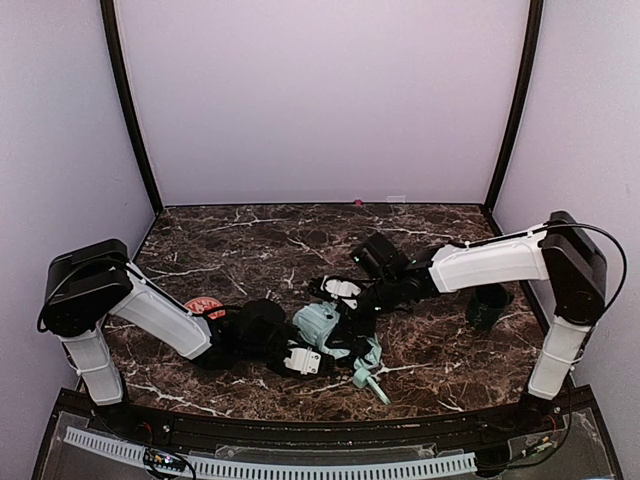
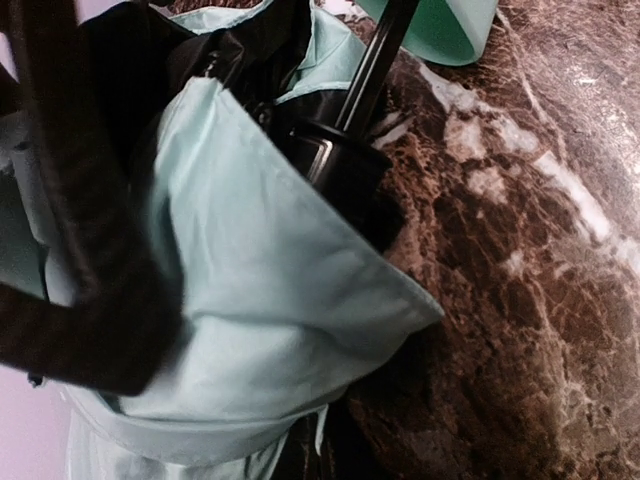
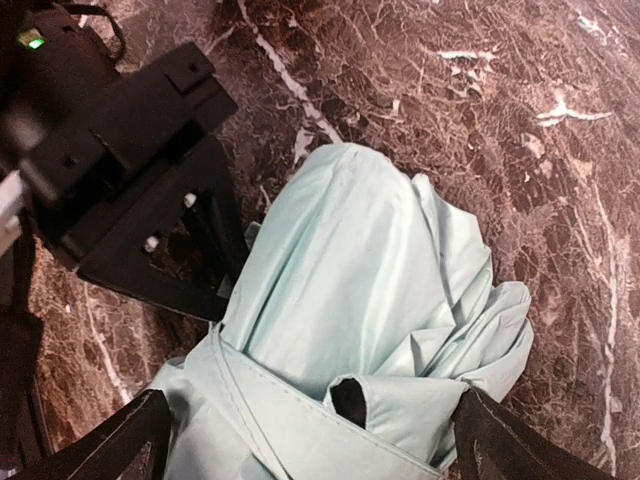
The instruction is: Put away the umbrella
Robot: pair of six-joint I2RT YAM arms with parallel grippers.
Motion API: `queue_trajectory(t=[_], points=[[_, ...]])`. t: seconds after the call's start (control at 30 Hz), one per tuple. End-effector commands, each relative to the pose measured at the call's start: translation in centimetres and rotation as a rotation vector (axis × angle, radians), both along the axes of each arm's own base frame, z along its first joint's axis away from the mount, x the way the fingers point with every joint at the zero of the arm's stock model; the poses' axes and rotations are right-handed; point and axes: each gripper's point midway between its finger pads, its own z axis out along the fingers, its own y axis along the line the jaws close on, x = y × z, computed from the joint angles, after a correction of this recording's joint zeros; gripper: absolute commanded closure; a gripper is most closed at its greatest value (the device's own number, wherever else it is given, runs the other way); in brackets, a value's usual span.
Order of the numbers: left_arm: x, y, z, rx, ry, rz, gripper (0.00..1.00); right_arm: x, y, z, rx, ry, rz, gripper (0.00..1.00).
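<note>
The dark marble table (image 1: pixel 250 240) fills the workspace, and both arms reach in to meet near its front middle. The umbrella (image 1: pixel 318 322) lies there collapsed: a crumpled bundle of pale mint fabric with black lining showing in the folds.

The right gripper (image 3: pixel 310 440) hangs over the bundle with its jaws spread wide. One finger (image 3: pixel 130 440) stands on each side of the cloth and neither is grasping anything. The left gripper (image 2: pixel 105 340) is clenched tight against the fabric at the bundle's near side. Whether a fold is actually pinched between its fingers cannot be told.

The thin black shaft (image 2: pixel 375 60) runs out of the folds toward the mint handle (image 2: pixel 440 25), which lies on the table at the umbrella's near-right end. Well off to the right stands a dark green cup (image 1: pixel 488 305), clear of the work.

The umbrella looks light. The canopy is soft and loose, so it will probably slide, bunch and spill out of a grip on cloth alone. The shaft is stiff but thin, and the ribs under the fabric may bend if squeezed hard. The handle looks like the firmest hold, or else the bundle could be taken squarely across its middle where the ribs gather.
</note>
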Motion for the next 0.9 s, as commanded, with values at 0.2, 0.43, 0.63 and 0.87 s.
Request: queue_trajectory(t=[0.2, 0.43, 0.63, 0.87], points=[[-1.3, 2.5, -2.5, 0.105, 0.069, 0.019, 1.0, 1.4, 0.9, 1.1, 0.039, -0.057, -0.201, 0.01], [-0.9, 3.0, -1.9, 0.069, 0.078, 0.053, 1.0, 2.2, -2.5, 4.4, 0.051, -0.121, -0.542, 0.01], [-1.0, 2.8, -1.6, 0.048, 0.095, 0.048, 1.0, -1.9, -3.0, 2.6, 0.026, -0.046, -0.647, 0.06], [-0.9, 2.9, -1.5, 0.041, 0.101, 0.061, 1.0, -3.2, -0.3, -0.9, -0.016, 0.005, -0.613, 0.02]])
